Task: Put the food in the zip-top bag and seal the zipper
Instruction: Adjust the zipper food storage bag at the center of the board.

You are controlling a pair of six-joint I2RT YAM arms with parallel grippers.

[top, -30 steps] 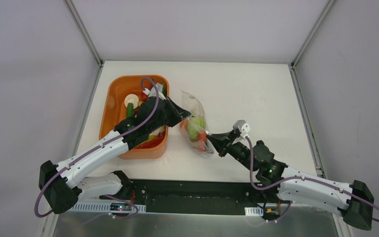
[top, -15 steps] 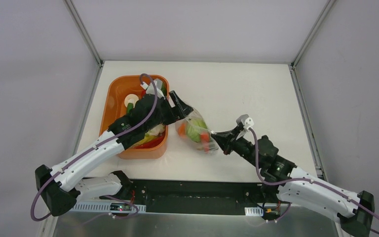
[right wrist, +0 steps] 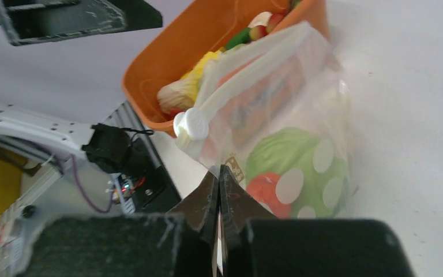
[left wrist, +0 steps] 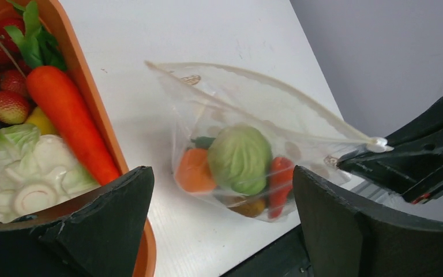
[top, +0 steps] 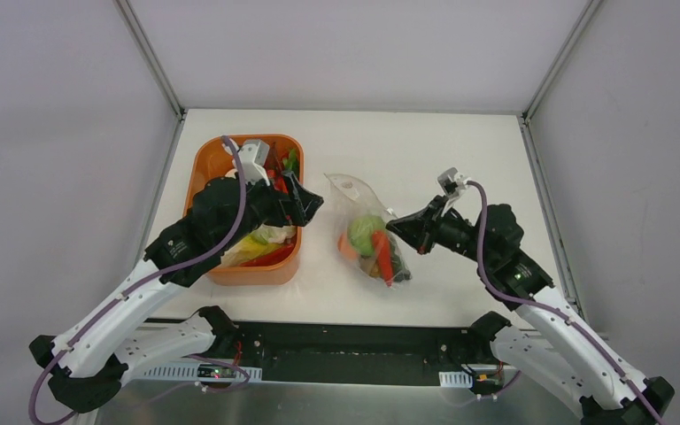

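The zip-top bag (top: 351, 197) hangs above the white table right of the orange tub, holding food: a green cabbage (left wrist: 239, 158), an orange piece (left wrist: 195, 171) and a red piece (left wrist: 279, 183). Its zipper (left wrist: 277, 92) runs along the upper edge to a white slider (right wrist: 191, 124). My right gripper (right wrist: 220, 173) is shut on the bag's corner just below that slider and holds the bag up by this end. My left gripper (top: 306, 202) is open over the tub's right rim, clear of the bag. Whether the zipper is pressed shut I cannot tell.
The orange tub (top: 197, 181) stands at the left with more toy food, among it a carrot (left wrist: 69, 118), strawberries (left wrist: 6, 104) and a whitish leafy piece (left wrist: 32, 179). The black base strip (top: 354, 341) runs along the near table edge.
My left gripper has opened, let go of the bag and drawn back left over the tub. My right gripper has carried its bag corner farther back and right, and the bag now hangs from this gripper alone.
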